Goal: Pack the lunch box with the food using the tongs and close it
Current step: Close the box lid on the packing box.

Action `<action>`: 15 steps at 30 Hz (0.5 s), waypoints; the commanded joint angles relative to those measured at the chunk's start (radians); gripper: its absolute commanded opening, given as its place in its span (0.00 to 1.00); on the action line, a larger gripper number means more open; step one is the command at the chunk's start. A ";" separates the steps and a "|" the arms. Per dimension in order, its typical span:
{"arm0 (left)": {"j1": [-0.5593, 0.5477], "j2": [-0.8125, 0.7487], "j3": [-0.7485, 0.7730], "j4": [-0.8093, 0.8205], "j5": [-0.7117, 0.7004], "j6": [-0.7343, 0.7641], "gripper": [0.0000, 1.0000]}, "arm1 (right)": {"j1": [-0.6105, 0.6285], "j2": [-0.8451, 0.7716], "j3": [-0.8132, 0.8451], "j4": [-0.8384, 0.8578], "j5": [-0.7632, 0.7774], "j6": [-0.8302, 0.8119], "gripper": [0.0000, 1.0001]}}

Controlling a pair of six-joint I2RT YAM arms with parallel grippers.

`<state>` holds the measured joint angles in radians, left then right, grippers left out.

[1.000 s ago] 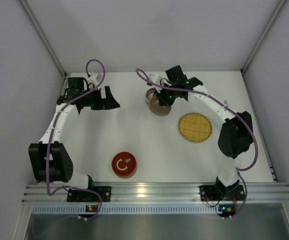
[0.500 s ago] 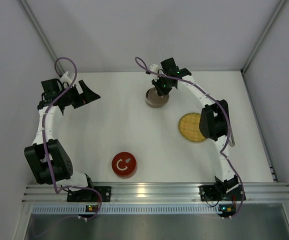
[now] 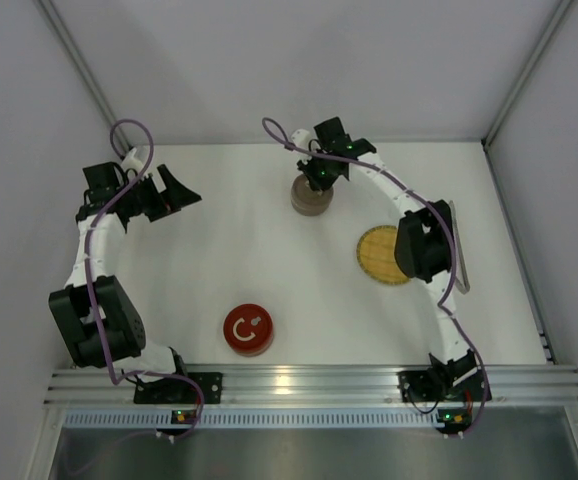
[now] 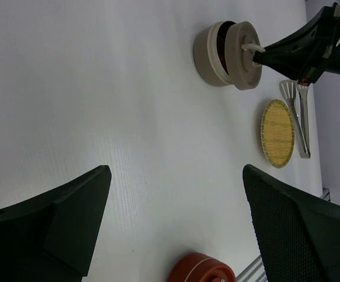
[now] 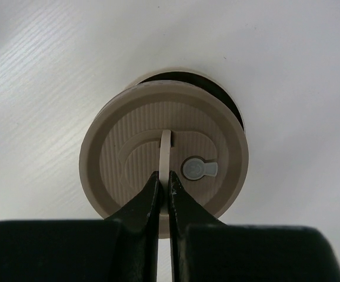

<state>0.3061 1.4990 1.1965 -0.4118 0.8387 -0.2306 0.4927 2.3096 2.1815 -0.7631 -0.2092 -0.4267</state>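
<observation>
My right tool (image 5: 164, 176) is closed tight on the thin upright loop (image 5: 165, 150) of the beige lid (image 5: 129, 170). This lid now hangs nearly flat over the lunch box (image 4: 208, 59), no longer tilted at the box's side as one second before. My arm has folded inward, so its elbow now covers part of the yellow woven plate (image 3: 377, 258) in the top view. My left tool (image 3: 179, 188) has its jaws wide apart and holds nothing. In the same second it has drawn back to the far left of the table (image 3: 269, 260), well apart from the box, so the way is free for the closing. The tongs (image 4: 299, 117) lie on the table just beside the plate, on the side away from the box, and no tool touches them. I see no food on the plate or on the table. I therefore judge that it is already inside the box, though the lid hides the inside and I cannot confirm this. The red round tin (image 3: 248, 329) stands alone near the front edge. For the task, I think packing is finished and only the closing remains. The lid is not yet seated: a dark crescent of the box's opening shows at the lid's far edge, so the lid must shift a little that way and then go down evenly.
</observation>
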 commanded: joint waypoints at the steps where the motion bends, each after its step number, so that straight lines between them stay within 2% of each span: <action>1: 0.007 0.001 -0.005 0.041 0.030 0.013 0.98 | 0.021 0.028 0.052 0.100 0.045 -0.020 0.00; 15: 0.007 -0.017 -0.035 0.025 0.034 0.020 0.98 | 0.035 0.083 0.070 0.150 0.064 -0.050 0.00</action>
<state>0.3061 1.4990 1.1790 -0.4118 0.8486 -0.2298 0.5102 2.3711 2.2013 -0.6724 -0.1467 -0.4614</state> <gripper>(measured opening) 0.983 0.024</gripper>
